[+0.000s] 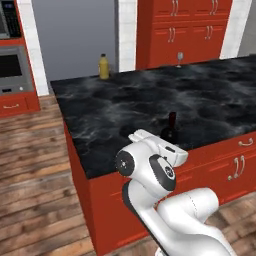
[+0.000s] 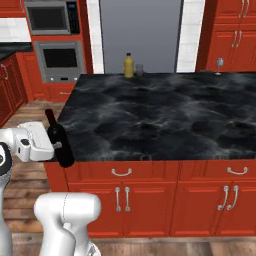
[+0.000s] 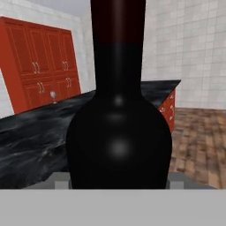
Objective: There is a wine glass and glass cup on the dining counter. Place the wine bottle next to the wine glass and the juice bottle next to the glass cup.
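The wine bottle [image 2: 58, 137], nearly black with a dark red top, is held in the air at the near left corner of the dining counter [image 2: 160, 115]. My gripper [image 2: 58, 146] is shut on its body from the left. In the hand view the wine bottle [image 3: 119, 132] looms close between my fingertips. The left base view has the wine bottle [image 1: 170, 127] just behind my hand, by the near edge of the dining counter [image 1: 150, 100]. At the far edge stands the yellow juice bottle [image 2: 129, 65] [image 1: 103, 66], with the glass cup [image 2: 139, 69] beside it. The wine glass [image 2: 219, 63] [image 1: 180, 58] [image 3: 53, 95] is far right.
Red drawer and cabinet fronts [image 2: 150, 200] run under the counter's near edge. A microwave [image 2: 52, 17] and a wall oven [image 2: 60, 60] sit at the back left. Tall red cabinets [image 1: 185, 30] rise behind the wine glass. Wood floor [image 1: 35, 175] lies left of the counter.
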Robot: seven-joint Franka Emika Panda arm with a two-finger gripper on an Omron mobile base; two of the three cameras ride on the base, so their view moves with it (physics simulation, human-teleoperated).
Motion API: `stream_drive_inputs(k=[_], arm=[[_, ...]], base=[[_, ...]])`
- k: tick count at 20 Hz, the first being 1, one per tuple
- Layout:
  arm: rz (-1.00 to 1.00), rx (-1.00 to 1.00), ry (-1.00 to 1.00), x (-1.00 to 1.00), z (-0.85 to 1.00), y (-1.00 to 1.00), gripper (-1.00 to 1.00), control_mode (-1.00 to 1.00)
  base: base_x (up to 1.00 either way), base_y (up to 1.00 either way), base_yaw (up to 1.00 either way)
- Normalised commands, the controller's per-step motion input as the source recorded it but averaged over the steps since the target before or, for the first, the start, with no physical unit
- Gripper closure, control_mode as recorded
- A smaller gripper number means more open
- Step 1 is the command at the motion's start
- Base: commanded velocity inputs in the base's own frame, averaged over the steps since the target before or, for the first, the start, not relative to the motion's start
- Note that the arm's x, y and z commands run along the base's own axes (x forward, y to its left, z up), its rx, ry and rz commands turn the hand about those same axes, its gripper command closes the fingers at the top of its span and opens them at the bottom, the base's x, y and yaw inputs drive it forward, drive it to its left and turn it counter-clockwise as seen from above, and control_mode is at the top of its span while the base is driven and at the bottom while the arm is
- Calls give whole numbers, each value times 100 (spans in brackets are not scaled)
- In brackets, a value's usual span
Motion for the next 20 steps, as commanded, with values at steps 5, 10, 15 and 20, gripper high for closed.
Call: stream_drive_inputs(k=[5, 10, 15, 20], arm=[[0, 0, 0, 0, 0, 0, 100, 100], [0, 0, 0, 0, 0, 0, 100, 100], [0, 0, 0, 0, 0, 0, 100, 100], [0, 0, 0, 0, 0, 0, 100, 100]], base=[[-2, 93, 0], [0, 93, 0], [0, 94, 0], [18, 89, 0]])
